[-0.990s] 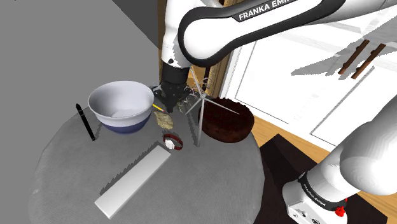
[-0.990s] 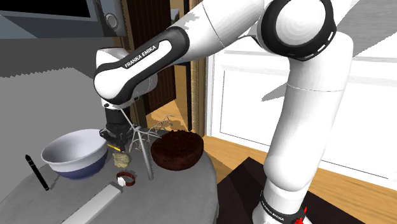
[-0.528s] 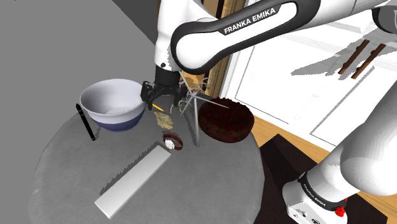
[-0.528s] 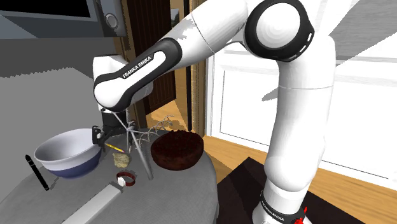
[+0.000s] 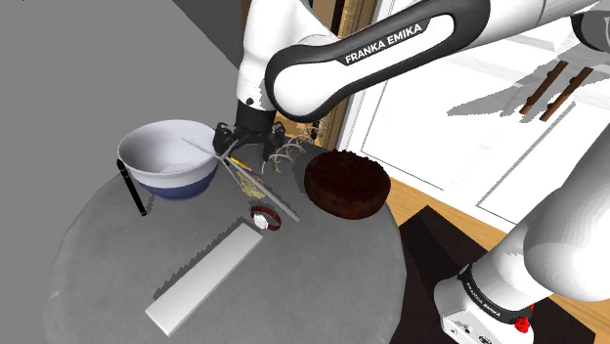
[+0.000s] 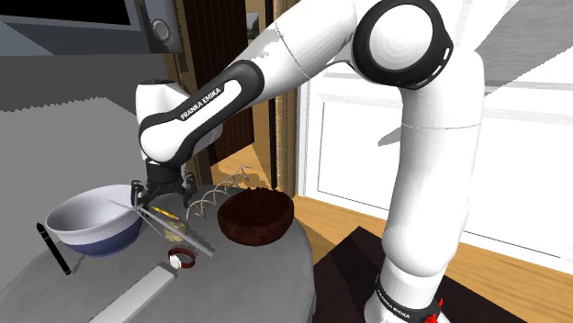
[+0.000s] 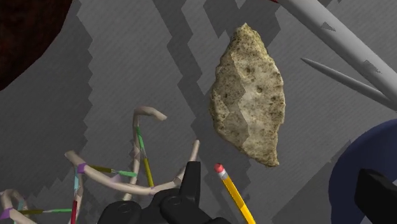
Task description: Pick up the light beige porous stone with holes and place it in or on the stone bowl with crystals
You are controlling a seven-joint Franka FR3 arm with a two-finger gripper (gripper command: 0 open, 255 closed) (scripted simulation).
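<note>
The end effector (image 5: 240, 149) hangs spread wide, grasping nothing. The beige pitted stone (image 7: 248, 95) lies on the grey worktop (image 5: 313, 283) just below it, untouched.

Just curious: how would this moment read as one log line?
gripper: open, above stone | stone: lying on table, not held | dark bowl: stone not in it

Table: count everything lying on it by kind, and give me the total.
Bowls: 2, a blue-and-white bowl and a dark brown bowl
Writing tools: 2, a black pen and a yellow pencil
Stones: 1, the beige stone
Watches: 1, a watch
Bars: 1, a flat grey bar
Poles: 1, a grey pole
Models: 1, a DNA-like helix model
Total: 9
</note>
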